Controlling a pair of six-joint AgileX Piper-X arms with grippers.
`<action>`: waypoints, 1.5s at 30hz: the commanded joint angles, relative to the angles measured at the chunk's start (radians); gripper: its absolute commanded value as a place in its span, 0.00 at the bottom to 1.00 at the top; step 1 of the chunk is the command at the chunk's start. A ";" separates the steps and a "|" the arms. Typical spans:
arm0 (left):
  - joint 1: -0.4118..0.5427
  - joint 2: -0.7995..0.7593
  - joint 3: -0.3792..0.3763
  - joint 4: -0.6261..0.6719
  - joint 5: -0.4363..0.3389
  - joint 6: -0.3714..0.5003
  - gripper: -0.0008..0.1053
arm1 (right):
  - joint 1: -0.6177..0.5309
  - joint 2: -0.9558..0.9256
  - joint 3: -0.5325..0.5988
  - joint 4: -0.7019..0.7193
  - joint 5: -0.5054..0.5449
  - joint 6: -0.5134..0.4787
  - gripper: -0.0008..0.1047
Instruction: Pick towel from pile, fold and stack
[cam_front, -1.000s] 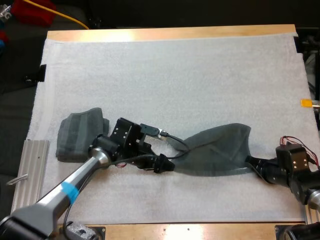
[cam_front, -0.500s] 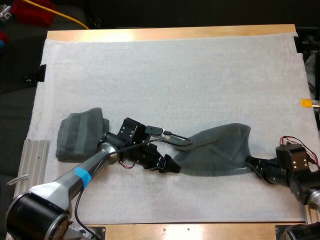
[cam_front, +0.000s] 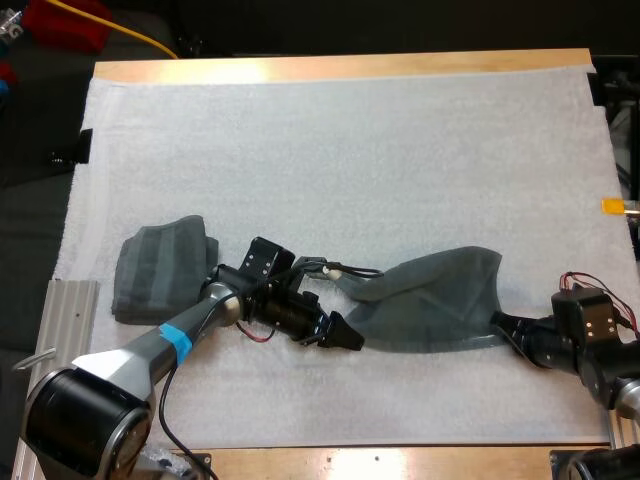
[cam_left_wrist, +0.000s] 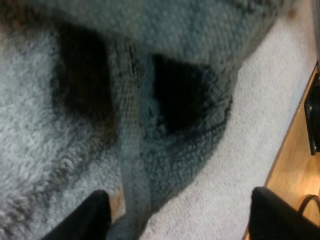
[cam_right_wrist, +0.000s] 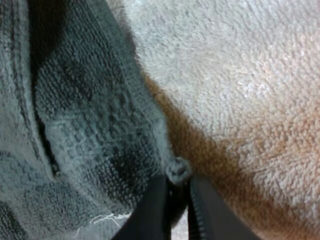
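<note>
Hard to read: from the high view, the tips of my left gripper (cam_front: 348, 338) merge with the dark left edge of the towel (cam_front: 440, 305), so the gap does not show there. My right gripper (cam_front: 498, 323) has its tips tucked at the towel's near right corner. Close up in the left wrist view, the cloth humps over a dark hollow, and I cannot tell what lies inside it.

Left gripper: the left wrist view shows both fingers (cam_left_wrist: 92, 217) set wide apart, closed on nothing. A rolled hem of the towel runs between them, close by one finger; whether they touch, I cannot tell.

Right gripper: the right wrist view shows the fingers nearly together, nipping a small nub of the towel's corner.

The towel lies stretched between the two grippers, low on the white mat (cam_front: 350, 150), near side, right of centre. A folded towel (cam_front: 160, 268) sits at the left, just behind my left arm. The wooden table (cam_front: 340, 68) borders the mat. A ribbed metal plate (cam_front: 65, 330) lies at the near left corner.
</note>
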 joint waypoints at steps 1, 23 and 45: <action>-0.002 0.001 0.000 -0.008 0.023 0.000 0.52 | 0.002 -0.004 0.001 0.015 0.006 -0.011 0.03; -0.002 -0.081 0.000 0.038 -0.144 0.027 0.01 | 0.002 -0.004 0.001 0.015 0.006 -0.011 0.03; -0.002 -0.288 0.000 0.095 -0.176 0.061 0.01 | 0.002 -0.004 -0.190 0.230 -0.078 -0.227 0.03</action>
